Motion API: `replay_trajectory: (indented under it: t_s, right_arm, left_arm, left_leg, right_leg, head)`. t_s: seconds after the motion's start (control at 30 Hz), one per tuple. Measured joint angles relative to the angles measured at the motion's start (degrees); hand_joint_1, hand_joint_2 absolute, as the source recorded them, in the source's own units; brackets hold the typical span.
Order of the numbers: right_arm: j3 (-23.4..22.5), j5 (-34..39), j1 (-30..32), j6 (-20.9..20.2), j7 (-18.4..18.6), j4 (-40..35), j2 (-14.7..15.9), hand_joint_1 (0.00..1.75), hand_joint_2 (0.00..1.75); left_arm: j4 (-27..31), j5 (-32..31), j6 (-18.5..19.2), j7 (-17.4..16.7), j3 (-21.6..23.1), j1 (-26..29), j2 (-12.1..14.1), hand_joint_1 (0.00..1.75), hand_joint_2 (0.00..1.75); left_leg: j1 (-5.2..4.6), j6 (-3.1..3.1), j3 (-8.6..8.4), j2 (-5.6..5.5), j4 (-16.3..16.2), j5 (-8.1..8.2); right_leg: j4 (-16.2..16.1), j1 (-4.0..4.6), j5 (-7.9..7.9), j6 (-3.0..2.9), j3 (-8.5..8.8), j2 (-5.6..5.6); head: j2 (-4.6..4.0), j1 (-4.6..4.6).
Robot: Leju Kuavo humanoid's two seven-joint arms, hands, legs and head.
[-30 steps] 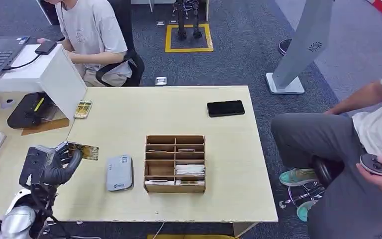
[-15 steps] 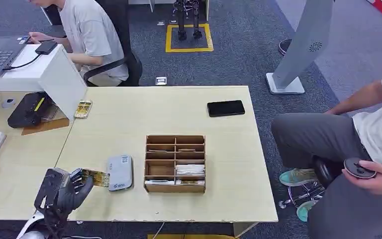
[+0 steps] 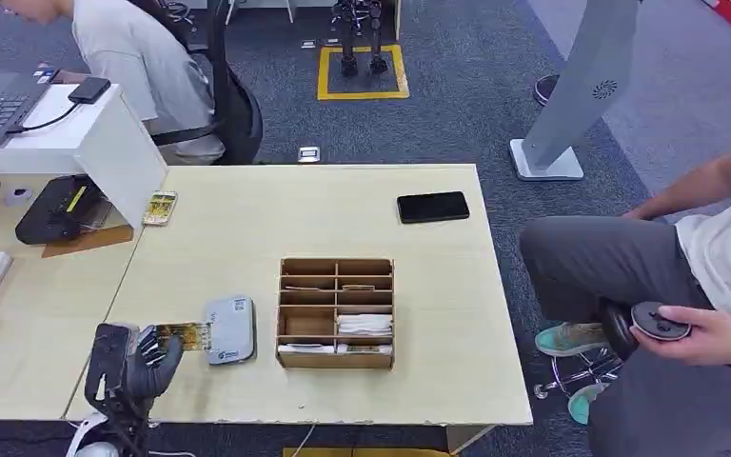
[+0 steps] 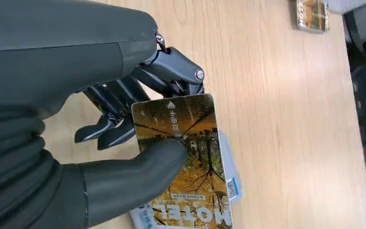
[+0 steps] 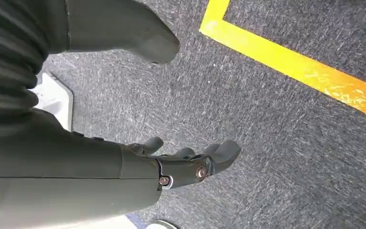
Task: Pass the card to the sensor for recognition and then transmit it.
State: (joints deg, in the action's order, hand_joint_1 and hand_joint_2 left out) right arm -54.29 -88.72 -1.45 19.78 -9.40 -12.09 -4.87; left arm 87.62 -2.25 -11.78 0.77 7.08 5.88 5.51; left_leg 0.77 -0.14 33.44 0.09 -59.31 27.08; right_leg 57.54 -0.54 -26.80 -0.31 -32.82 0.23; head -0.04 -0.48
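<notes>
In the lower left of the head view, your left hand [image 3: 138, 357], pinching the card [image 3: 183, 335], has carried it down onto the grey sensor's [image 3: 229, 329] edge, so recognition looks under way.

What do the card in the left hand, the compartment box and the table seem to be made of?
Card: likely glossy printed plastic, with a sheen and rounded corners. Compartment box: thin brown board, probably cardboard or plywood. Table: pale wood-grain top, possibly laminate. The left hand pinches the card.
</notes>
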Motion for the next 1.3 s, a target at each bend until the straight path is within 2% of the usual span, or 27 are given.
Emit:
replay_trajectory:
  t_s: [0.17,0.4,0.53,0.83,1.07,1.3]
  right_arm:
    - [0.02,0.00,0.00,0.04,0.00,0.00,-0.04,0.00,1.75]
    - [0.02,0.00,0.01,0.26,-0.02,0.00,-0.04,0.00,1.75]
    - [0.26,0.00,-0.04,0.55,0.35,0.02,-0.04,0.00,1.75]
    - [1.44,0.00,-0.15,0.55,0.94,0.07,-0.13,0.00,1.75]
    - [1.46,0.02,-0.13,0.24,0.96,0.09,-0.31,0.00,1.75]
    - [1.46,0.02,-0.12,-0.09,0.85,0.09,-0.48,0.00,1.75]
  left_arm:
    - [-1.62,0.07,-0.81,0.31,0.00,-1.73,-1.66,1.75,1.75]
    - [-2.73,0.15,-1.16,0.35,0.00,-2.12,-2.56,1.75,1.75]
    - [-3.91,-0.70,-5.23,1.16,0.00,-3.45,-3.36,1.75,1.75]
    - [-7.89,-2.29,-9.72,2.36,0.00,-6.81,-4.78,1.75,1.75]
    - [-9.16,-13.02,-12.30,1.84,0.33,-6.96,-5.15,1.75,1.75]
    - [-9.97,-14.71,-11.71,1.51,0.46,-6.85,-5.92,1.75,1.75]
  left_leg:
    - [0.01,0.00,-0.01,0.01,0.00,0.00]
    - [0.02,-0.01,0.01,0.02,0.00,0.00]
    - [0.01,0.00,0.04,0.00,0.00,0.00]
    - [0.01,0.05,0.04,0.00,0.00,-0.05]
    - [0.01,0.05,0.06,0.00,0.00,-0.04]
    - [0.00,0.05,0.07,0.00,0.00,-0.04]
  right_leg:
    - [0.00,0.00,0.02,-0.03,-0.01,0.01]
    - [0.00,0.01,0.01,-0.03,-0.04,0.02]
    - [0.00,0.01,0.02,-0.03,-0.05,0.00]
    - [0.00,0.01,0.04,-0.03,-0.04,0.00]
    - [0.00,0.01,0.03,-0.03,-0.06,0.00]
    - [0.00,0.00,0.03,-0.03,-0.05,0.00]
  head:
    - [0.00,0.00]
    - [0.00,0.00]
    - [0.00,0.02]
    - [0.00,0.00]
    - [0.00,0.02]
    - [0.00,0.02]
